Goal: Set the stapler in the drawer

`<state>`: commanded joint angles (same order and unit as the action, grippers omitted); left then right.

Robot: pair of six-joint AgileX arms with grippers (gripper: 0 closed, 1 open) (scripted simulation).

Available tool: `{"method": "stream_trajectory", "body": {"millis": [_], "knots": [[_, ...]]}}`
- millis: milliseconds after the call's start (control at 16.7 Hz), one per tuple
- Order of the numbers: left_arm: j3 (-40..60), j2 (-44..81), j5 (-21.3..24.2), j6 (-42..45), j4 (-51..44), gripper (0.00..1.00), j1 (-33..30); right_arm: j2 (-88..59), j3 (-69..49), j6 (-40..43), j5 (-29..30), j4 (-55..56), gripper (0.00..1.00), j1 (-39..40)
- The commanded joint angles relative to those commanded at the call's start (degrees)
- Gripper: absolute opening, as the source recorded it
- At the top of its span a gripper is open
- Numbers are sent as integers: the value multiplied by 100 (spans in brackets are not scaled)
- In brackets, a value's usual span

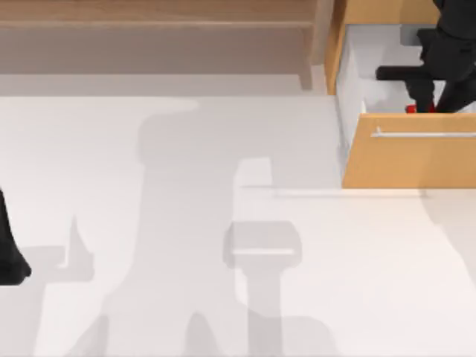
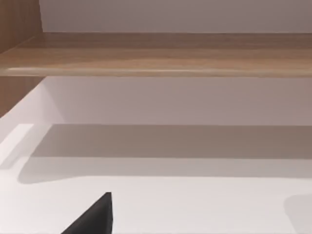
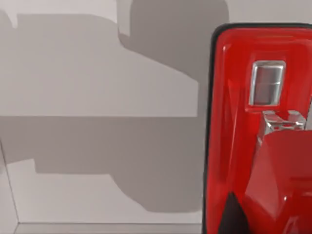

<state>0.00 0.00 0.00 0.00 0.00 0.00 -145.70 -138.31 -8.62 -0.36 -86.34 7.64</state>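
The drawer [image 1: 405,163] stands pulled out at the table's back right, with an orange-tan front, a silver bar handle [image 1: 424,134] and a white inside. My right gripper [image 1: 422,98] reaches down into it, and a sliver of the red stapler [image 1: 419,108] shows under its black fingers. In the right wrist view the glossy red stapler [image 3: 258,146] sits close up over the drawer's white floor [image 3: 97,146], with a dark fingertip [image 3: 232,214] pressed against its side. My left arm [image 1: 10,256] is parked at the table's left edge.
A long brown wooden shelf [image 1: 149,30] runs along the back of the table, left of the drawer; it also appears as the brown shelf [image 2: 156,53] in the left wrist view. The white tabletop [image 1: 223,223] carries only the arms' shadows.
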Motion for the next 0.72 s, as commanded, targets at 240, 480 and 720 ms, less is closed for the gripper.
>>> {"method": "stream_trajectory", "body": {"millis": [240,480,720], "knots": [[0,0,0,0,0,100,0,35,178,5,-7,164,0,-12],[0,0,0,0,0,100,0,50,311,6,-1,268,0,-20],[0,0,0,0,0,100,0,50,311,6,-1,268,15,-20]]}}
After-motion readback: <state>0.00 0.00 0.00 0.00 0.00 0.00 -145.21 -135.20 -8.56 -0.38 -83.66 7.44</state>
